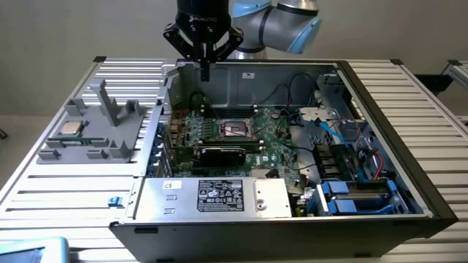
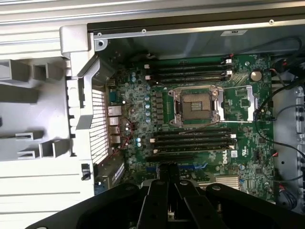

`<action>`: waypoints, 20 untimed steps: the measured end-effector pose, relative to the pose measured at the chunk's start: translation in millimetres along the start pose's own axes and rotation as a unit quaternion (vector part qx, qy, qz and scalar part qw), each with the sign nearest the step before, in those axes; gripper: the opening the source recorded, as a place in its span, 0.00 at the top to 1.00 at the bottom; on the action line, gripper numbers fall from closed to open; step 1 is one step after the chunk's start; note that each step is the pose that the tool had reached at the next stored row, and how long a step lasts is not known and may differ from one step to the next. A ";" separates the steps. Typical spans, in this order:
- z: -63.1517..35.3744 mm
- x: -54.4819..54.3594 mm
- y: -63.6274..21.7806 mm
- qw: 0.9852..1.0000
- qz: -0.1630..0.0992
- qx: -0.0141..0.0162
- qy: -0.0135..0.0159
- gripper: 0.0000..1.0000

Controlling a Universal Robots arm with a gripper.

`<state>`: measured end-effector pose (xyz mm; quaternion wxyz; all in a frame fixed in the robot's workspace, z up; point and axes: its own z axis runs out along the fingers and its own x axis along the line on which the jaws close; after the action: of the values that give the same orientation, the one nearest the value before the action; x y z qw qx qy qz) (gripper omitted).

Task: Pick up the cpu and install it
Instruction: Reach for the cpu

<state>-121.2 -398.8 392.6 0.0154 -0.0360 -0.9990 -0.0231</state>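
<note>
Handling was judged first: cpu (image 1: 71, 127), a small flat square chip with a metal top, was taken to be light, rigid and smooth-faced, yet fragile on its underside, so a hold across two opposite edges was thought safest, with the flat faces left untouched; it was seen lying flat on the grey fixture (image 1: 95, 149) at the exterior view's left, outside the computer case (image 1: 292, 235); further right, the gripper (image 1: 205, 72) was seen hanging above the rear wall of the case, its fingers closed together with nothing held between them; the cpu was thus found well apart from the tool, lower and towards the exterior view's left; in the wrist view the closed gripper (image 2: 167, 186) was seen over the motherboard (image 2: 143, 105), whose socket (image 2: 198, 102) was found open and bare.
</note>
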 end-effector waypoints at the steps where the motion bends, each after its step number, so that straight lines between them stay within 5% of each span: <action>1: 0.0 0.0 0.0 1.000 0.000 0.000 0.000 0.88; 7: 0.1 5.5 -0.4 1.000 0.000 0.000 0.000 0.88; 20: 1.8 62.5 -4.7 1.000 0.000 0.000 -0.001 0.88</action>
<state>-183.9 -399.0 392.6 0.0147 -0.0359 -0.9990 -0.0231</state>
